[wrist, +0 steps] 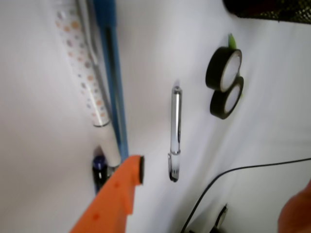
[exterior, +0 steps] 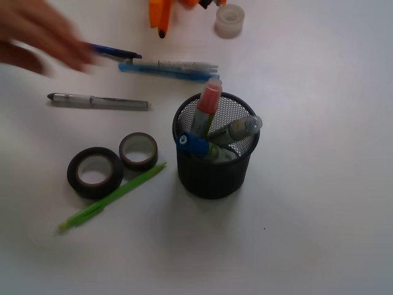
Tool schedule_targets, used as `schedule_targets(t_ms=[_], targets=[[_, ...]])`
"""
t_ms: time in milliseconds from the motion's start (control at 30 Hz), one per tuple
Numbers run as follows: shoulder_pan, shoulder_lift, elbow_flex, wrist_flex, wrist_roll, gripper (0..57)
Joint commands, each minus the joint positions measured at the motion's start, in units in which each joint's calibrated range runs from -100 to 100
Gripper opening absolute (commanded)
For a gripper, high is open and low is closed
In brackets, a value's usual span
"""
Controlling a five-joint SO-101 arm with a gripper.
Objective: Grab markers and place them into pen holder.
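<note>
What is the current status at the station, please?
Tool back at table edge, holding nothing, jaw state unclear. Three markers standing in pen holder. A person's hand reaching over the pens.

A hand (exterior: 43, 40) at the upper left of the front view is blurred and cut off by the picture's edge. The tool (exterior: 164, 15) is cut off by the top edge there, so its jaws cannot be judged. The lower parts of the markers (exterior: 206, 110) are hidden inside the pen holder (exterior: 215, 172). In the wrist view only the rim of the pen holder is seen, and the dotted pen (wrist: 80, 63) is cut off at the top.
</note>
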Motion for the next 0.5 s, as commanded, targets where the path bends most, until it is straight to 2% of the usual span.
schedule_targets(t_ms=[0, 467], targets=[[0.98, 0.16, -2.54, 0.68, 0.10, 40.1], [1.21, 0.25, -10.24, 7.94, -2.15, 40.1]])
